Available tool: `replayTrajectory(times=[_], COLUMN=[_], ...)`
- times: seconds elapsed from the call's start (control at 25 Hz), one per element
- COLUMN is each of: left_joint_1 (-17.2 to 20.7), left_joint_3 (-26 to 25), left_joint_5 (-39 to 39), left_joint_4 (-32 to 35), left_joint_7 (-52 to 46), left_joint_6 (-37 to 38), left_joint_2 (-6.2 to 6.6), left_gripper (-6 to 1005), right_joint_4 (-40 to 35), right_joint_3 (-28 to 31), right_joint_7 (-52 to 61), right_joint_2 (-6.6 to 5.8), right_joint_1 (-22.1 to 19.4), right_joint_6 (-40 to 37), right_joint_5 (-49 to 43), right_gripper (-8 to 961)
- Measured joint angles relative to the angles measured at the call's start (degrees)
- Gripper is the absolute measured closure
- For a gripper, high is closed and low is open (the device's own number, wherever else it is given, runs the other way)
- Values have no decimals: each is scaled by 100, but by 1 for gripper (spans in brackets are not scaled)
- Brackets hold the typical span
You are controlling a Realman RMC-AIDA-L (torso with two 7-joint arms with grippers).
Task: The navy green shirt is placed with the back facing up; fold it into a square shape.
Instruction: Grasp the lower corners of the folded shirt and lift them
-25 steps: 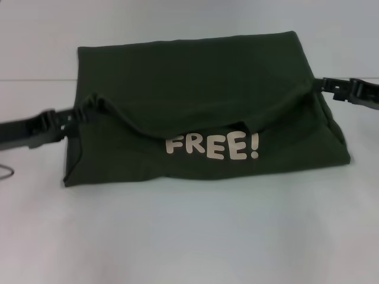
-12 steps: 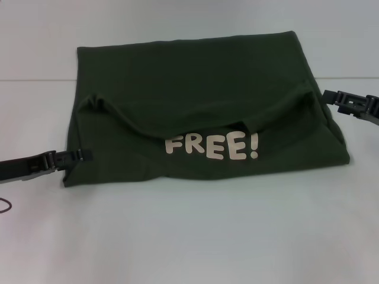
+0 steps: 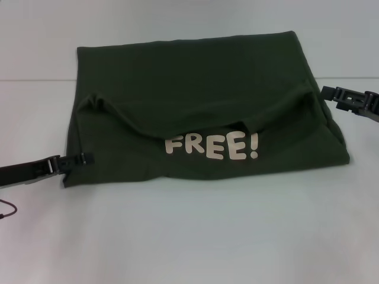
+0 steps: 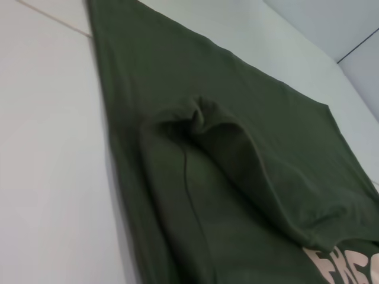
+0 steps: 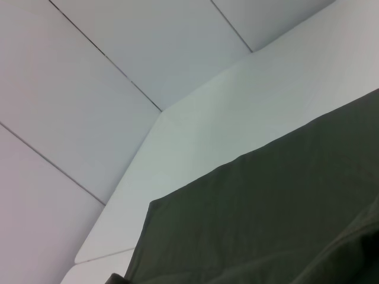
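Note:
The navy green shirt (image 3: 195, 83) lies on the white table (image 3: 189, 236), its front part folded over so that the cream letters "FREE!" (image 3: 212, 146) face up below a loose, puckered fold edge. My left gripper (image 3: 87, 158) is low at the shirt's near left corner, open, holding no cloth. My right gripper (image 3: 323, 91) is just off the right end of the fold, open and empty. The left wrist view shows the puckered fold (image 4: 201, 118) and part of the letters (image 4: 349, 266). The right wrist view shows the shirt's far corner (image 5: 260, 225).
A thin dark cable (image 3: 7, 208) hangs from my left arm at the near left. A seam line crosses the table behind the shirt (image 3: 35, 80). Bare table stretches in front of the shirt. Wall panels (image 5: 89, 118) stand beyond the far edge.
Both grippers have let go of the fold edge. The left gripper dropped down to the shirt's near left corner. The right gripper backed slightly off to the right. The fold lies slack.

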Motion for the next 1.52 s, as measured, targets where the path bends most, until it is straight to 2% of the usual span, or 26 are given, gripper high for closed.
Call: replayTrajectory(times=[0.8,1.32,1.52], left_joint_1=[14,7,-26], left_joint_3=[281,299,299], left_joint_5=[-4,3,4], left_joint_4=[-125,-103,-96], left_joint_7=[25,3,-61], left_joint_6=[-215,-269,-232], left_joint_2=[-12,-15,20], left_gripper=[114,575,788], right_joint_4=[0,0,0], right_joint_3=[101,141,86], right_joint_7=[4,32,56], right_joint_2=[40,44,-2], right_joint_1=[-4,-3,10], right_joint_6=[-48,-60,-83], right_joint_5=[14,13,-45], right_gripper=[96,97,96])
